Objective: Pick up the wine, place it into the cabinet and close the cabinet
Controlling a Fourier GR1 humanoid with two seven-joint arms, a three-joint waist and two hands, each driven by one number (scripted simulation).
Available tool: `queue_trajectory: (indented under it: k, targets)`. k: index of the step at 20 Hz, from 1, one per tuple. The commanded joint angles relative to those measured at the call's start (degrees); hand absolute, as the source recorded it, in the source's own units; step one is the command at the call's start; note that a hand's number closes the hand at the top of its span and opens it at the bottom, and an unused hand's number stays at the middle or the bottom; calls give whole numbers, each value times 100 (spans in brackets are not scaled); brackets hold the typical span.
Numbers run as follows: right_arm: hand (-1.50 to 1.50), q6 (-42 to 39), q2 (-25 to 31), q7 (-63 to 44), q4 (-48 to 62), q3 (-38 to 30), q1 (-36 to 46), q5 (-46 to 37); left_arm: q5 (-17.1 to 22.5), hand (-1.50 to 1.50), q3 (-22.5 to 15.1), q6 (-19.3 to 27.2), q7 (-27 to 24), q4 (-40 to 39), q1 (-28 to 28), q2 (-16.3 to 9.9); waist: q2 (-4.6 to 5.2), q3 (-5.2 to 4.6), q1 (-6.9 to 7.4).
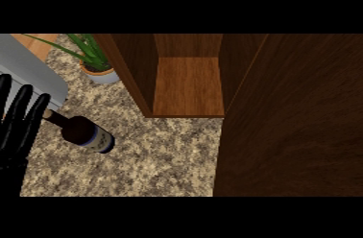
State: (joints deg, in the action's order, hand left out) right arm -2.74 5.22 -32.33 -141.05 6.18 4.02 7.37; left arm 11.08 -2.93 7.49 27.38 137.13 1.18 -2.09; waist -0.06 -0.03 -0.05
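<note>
The left hand (pixel 16 119), fingers straight and spread, sits by the neck of the dark glass wine bottle (pixel 81 132) standing on the speckled counter (pixel 142 160), left of the open wooden cabinet (pixel 188 88); it should wrap the body.

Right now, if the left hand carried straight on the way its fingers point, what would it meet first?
The left hand is open, fingers pointing up the view. First in that line looks like the grey appliance at the counter's edge, not the wine bottle, which stands to its right. Depth is unclear.
</note>
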Motion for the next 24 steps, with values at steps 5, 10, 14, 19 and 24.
queue_trajectory:
  k: [5, 10, 14, 19, 24]
  targets:
    - [-150, 303, -55, -832, -896, 157, 177, 97, 665, -150, 1261, -275, -374, -413, -58, -347, -7, -3, -6]
    - [-150, -126, -58, -58, -606, -11, -331, 246, 700, -150, 1446, -533, -942, -1289, -90, -317, 2, 3, -21]
    - [-150, -5, -83, -175, -338, -45, 142, 185, 664, -150, 1638, -860, -1609, -1866, -316, -270, 6, 1, -3]
    - [-150, -4, -7, -342, -333, -269, 242, 347, 850, -150, 1979, -1360, -1985, -2772, -393, -501, 7, 1, -10]
    - [-150, -38, -102, -283, -444, 26, 12, 118, 563, -150, 1885, -1448, -2293, -3301, -336, -472, 4, 3, -9]
